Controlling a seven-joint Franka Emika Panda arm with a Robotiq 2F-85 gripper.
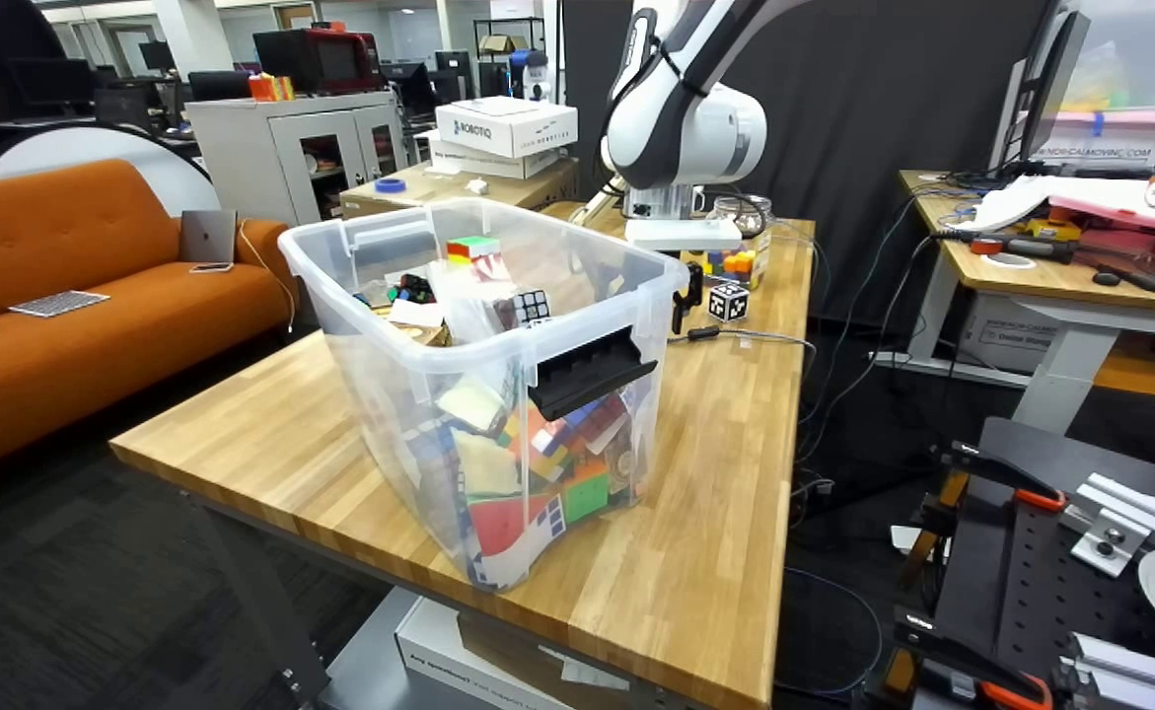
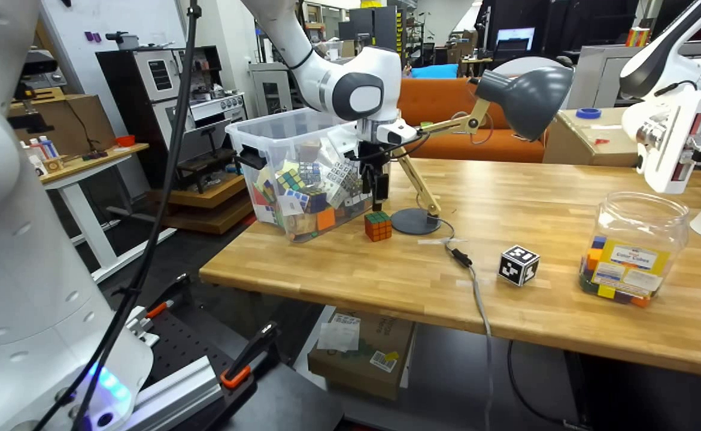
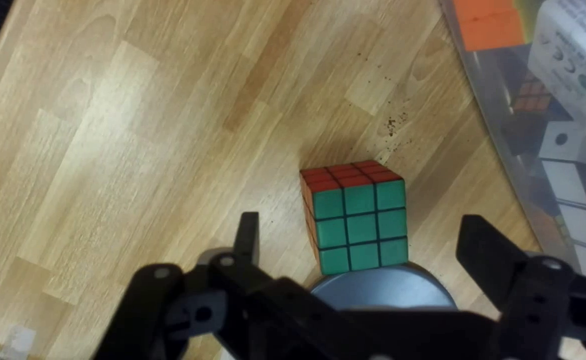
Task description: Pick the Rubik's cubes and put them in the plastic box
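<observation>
A Rubik's cube (image 3: 360,225) with a green top and red and orange sides sits on the table against the lamp's round base. It also shows in an exterior view (image 2: 378,227), beside the clear plastic box (image 2: 293,139). The box holds several coloured and black-and-white cubes (image 1: 587,493). Its wall shows at the right of the wrist view (image 3: 503,125); its rim shows in an exterior view (image 1: 478,357). My gripper (image 3: 359,225) is open and empty. Its fingers are wide apart on either side of the green-topped cube, above it (image 2: 379,200). The box (image 1: 370,325) largely hides the fingers there.
A desk lamp (image 2: 521,102) with a dark base (image 2: 415,221) stands next to the gripper. A black-and-white patterned cube (image 2: 519,265), a cable (image 2: 476,287) and a jar of colour cubes (image 2: 631,263) are farther along the table. Another robot arm (image 2: 679,137) hangs near the jar.
</observation>
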